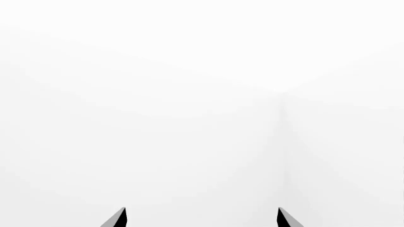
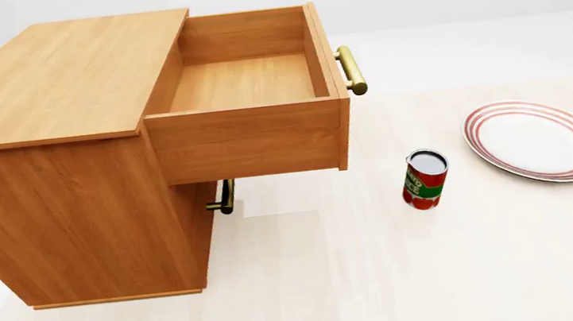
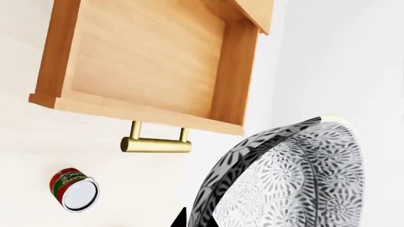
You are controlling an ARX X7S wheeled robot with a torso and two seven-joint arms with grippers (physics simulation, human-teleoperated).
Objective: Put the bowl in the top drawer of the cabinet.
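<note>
Bowl (image 3: 296, 179): nearest the right wrist camera, held by its rim in the right tool (image 3: 196, 222), high up, off to the side of the open drawer.
Left tool (image 1: 202, 217): prongs wide apart, holding nothing, facing blank white.
Cabinet (image 2: 47, 114): at the left of the head view.
Top drawer (image 2: 246, 81): pulled fully out, nothing inside.
Can (image 2: 424, 179): upright on the floor, right of the drawer.
Plate (image 2: 535, 140): farthest right.
Done: drawer opened, bowl lifted.
Left: lower the bowl into the drawer and release it.

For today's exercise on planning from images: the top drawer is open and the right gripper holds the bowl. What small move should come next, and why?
Probably carry the bowl sideways until it hangs over the top drawer, then lower it. The drawer is pulled out and bare inside, and the right wrist view shows the bowl off to its side.
</note>
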